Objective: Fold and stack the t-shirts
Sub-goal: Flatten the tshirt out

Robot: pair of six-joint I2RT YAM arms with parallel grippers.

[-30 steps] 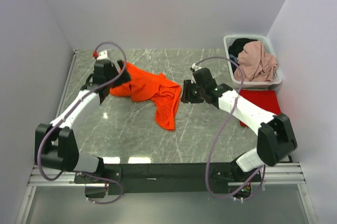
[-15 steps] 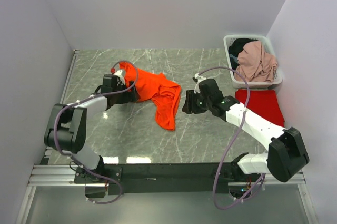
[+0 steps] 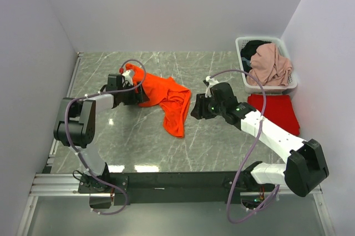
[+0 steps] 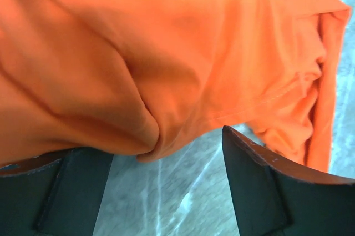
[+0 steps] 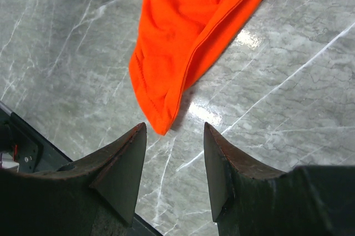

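Fingers (image 4: 249, 180) of left gripper (image 3: 140, 96) apart, orange t-shirt (image 3: 166, 94) fold sagging between; elbow bent sharp, forearm low, reaching 3 o'clock. Right gripper (image 3: 195, 109) stretched toward 10 o'clock, fingers apart, holding nothing, at the shirt's hem. Red t-shirt (image 3: 274, 108) flat at 3 o'clock.

The orange tee (image 3: 166, 94) lies crumpled and unfolded on the bench (image 3: 138, 141), left of the middle, with one rumpled end trailing toward the near edge. The red tee (image 3: 275, 106) lies flat, well apart at the right, partly hidden.

Lab test cell — white walls (image 3: 166, 8) w/ marble tabletop (image 3: 138, 141)
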